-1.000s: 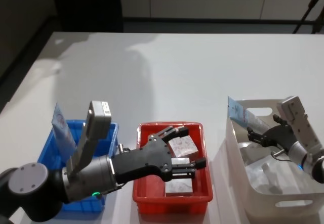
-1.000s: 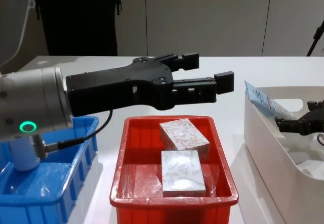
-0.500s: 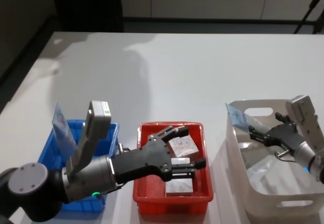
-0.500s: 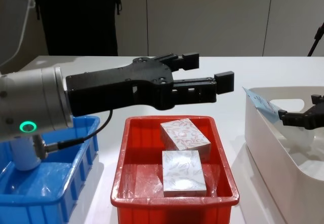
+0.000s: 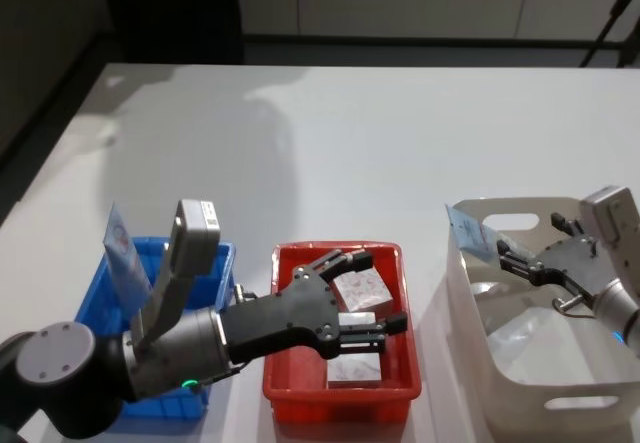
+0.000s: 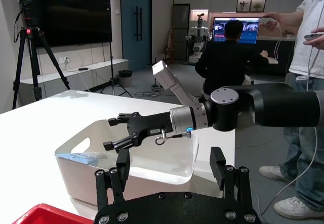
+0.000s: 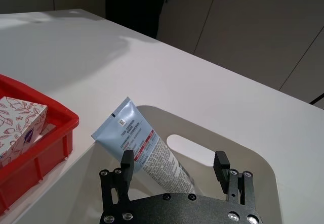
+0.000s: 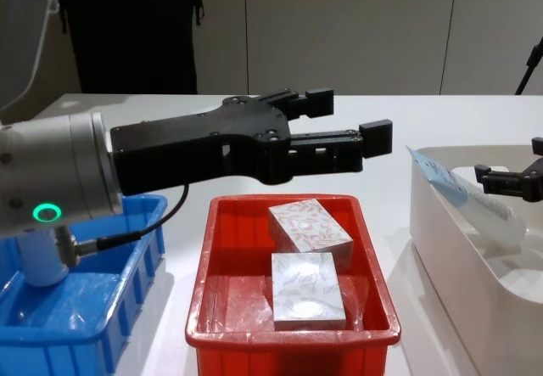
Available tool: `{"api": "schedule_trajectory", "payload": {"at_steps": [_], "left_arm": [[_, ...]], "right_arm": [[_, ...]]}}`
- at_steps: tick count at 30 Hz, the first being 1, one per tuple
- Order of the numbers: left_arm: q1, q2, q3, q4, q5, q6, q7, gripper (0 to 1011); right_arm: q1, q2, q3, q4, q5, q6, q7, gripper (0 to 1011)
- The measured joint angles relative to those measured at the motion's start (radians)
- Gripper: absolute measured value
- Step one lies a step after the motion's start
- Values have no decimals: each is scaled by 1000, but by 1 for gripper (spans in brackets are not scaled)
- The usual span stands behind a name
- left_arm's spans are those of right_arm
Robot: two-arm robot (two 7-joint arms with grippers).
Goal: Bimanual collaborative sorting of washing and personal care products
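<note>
A pale blue squeeze tube (image 5: 468, 231) leans on the left wall of the white handled tub (image 5: 560, 403), its flat end above the rim. My right gripper (image 5: 512, 260) hangs open above the tub just right of the tube; in the right wrist view the tube (image 7: 142, 143) lies between the spread fingers of the right gripper (image 7: 173, 163), apart from both. My left gripper (image 8: 348, 121) is open above the red crate (image 8: 288, 333), which holds a red-leaf box (image 8: 310, 226) and a grey-green-leaf box (image 8: 307, 287). Nothing is between its fingers.
A blue crate (image 5: 215, 263) stands left of the red one, with another pale blue tube (image 5: 125, 258) upright in it. The three containers line the table's near edge. The white table stretches bare beyond them. People stand in the room behind.
My right gripper has drawn back to the right and risen, away from the tube, which stays leaning on the tub's wall. The left arm has not moved.
</note>
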Motion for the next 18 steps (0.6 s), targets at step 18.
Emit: {"api": "schedule_trajectory", "payload": {"at_steps": [18], "left_arm": [[0, 0, 0, 0, 0, 0, 0, 1002]], "right_arm": [[-117, 39, 18, -156, -55, -98, -71, 1001]]}}
